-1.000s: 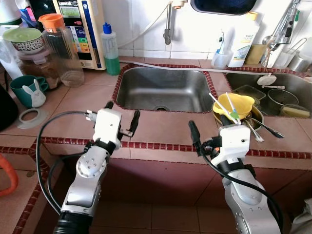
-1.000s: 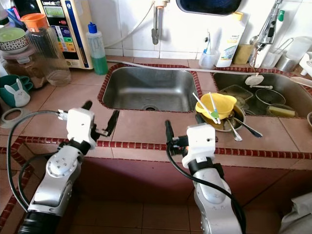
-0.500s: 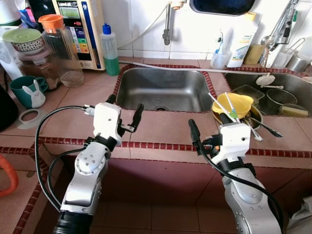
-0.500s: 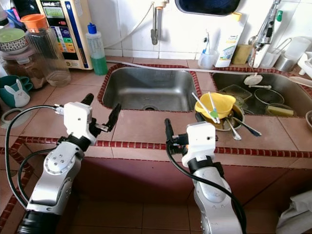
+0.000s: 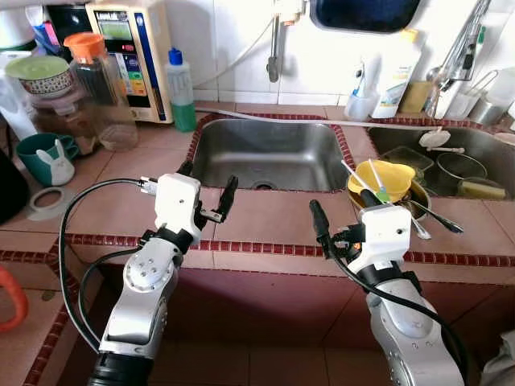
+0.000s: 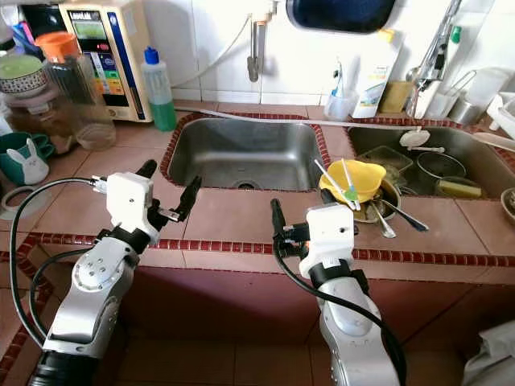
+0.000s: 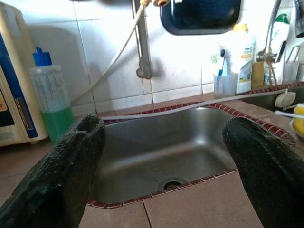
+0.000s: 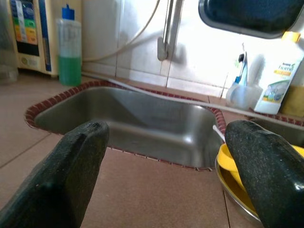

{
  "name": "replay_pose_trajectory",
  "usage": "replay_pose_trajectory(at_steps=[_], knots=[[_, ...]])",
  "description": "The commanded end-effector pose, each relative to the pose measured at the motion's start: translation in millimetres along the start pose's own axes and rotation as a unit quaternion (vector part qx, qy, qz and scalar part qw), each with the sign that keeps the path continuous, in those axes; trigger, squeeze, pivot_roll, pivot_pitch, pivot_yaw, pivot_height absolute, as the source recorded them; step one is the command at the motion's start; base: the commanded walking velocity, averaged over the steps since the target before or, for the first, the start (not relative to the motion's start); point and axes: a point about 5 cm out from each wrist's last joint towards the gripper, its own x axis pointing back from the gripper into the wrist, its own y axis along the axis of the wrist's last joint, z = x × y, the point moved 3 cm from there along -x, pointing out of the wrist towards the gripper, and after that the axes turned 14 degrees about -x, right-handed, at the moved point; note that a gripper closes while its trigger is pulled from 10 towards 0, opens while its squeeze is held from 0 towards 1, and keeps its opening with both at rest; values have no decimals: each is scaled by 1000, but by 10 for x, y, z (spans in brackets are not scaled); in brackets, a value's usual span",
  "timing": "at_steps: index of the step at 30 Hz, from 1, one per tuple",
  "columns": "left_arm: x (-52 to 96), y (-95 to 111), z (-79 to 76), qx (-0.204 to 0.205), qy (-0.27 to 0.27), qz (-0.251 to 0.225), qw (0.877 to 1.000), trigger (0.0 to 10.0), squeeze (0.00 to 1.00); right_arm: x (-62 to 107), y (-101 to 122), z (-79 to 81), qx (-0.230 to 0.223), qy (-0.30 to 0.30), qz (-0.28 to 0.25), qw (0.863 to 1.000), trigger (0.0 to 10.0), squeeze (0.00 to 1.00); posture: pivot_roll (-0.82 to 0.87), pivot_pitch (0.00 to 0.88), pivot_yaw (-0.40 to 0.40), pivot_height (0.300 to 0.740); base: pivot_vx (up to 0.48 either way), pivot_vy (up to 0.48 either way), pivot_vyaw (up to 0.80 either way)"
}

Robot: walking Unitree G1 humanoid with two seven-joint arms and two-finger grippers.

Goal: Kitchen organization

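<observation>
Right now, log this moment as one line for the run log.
left gripper: open, above counter | right gripper: open, above counter near yellow bowl | sink: empty | holding: nothing

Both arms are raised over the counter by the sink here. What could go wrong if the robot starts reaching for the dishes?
The yellow bowl sits stacked on a metal dish at the counter edge with loose utensils sticking up; the right gripper, open just beside it, might clip them and tip the stack. The left gripper, also open, hangs at the sink rim and could strike the tiled edge if it goes lower.
</observation>
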Motion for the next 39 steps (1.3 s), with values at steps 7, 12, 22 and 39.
replay_pose_trajectory(at_steps=[7, 12, 22, 39], knots=[[26, -10, -39, -4, -15, 3, 1000, 10000, 0, 9, -12, 10, 2, 6, 3, 1000, 10000, 0, 92, 0, 0, 740, 332, 0, 0], [31, -19, -45, -7, -10, 7, 1000, 10000, 0, 8, -14, 10, 3, 7, 3, 1000, 10000, 0, 91, 0, -1, 740, 236, 0, 0], [48, -18, -63, -9, -12, 8, 1000, 10000, 0, 11, -14, 15, 2, 7, 3, 1000, 10000, 0, 92, 0, -1, 740, 0, 0, 0], [32, 0, -46, -7, -14, 5, 1000, 10000, 0, 8, -16, 24, 3, 8, 2, 1000, 10000, 0, 92, 0, 1, 740, 0, 0, 0]])
